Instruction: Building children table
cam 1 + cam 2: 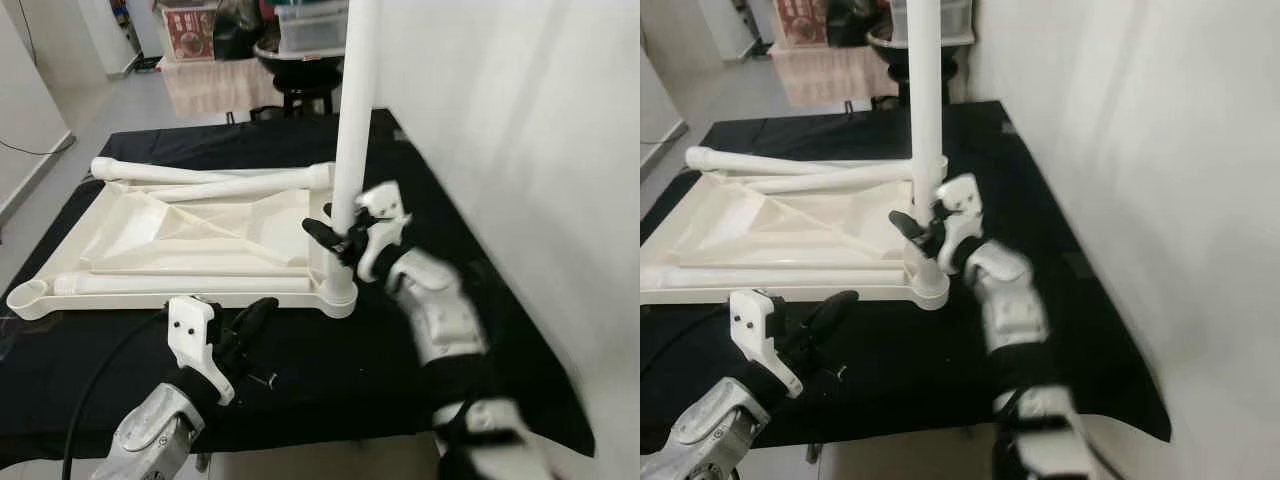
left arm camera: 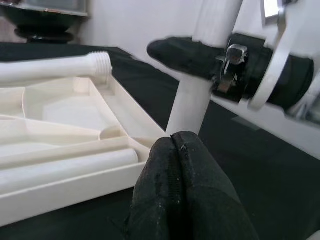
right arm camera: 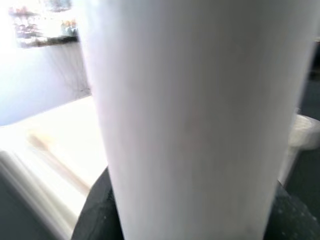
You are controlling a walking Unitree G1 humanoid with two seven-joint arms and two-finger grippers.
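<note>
An upturned white table top (image 1: 120, 225) lies on a table draped in black cloth. One white leg (image 1: 355, 120) stands upright in its near right corner socket (image 1: 340, 295). My right gripper (image 1: 338, 230) is shut on this leg just above the socket; the leg's white shaft (image 3: 190, 115) sits close between that gripper's black fingers. My left gripper (image 1: 258, 315) hovers low over the cloth in front of the top's near edge, left of the socket. Its fingers (image 2: 180, 190) are pressed together and hold nothing. Two loose legs (image 1: 210, 178) lie across the far side, and another (image 1: 180, 284) along the near rail.
A white wall (image 1: 520, 130) runs close along the table's right side. A black stool (image 1: 305, 85) and storage boxes (image 1: 190, 30) stand behind the table. The black cloth (image 1: 340, 370) reaches the table's front edge near my arms. A black cable (image 1: 95, 385) trails from my left arm.
</note>
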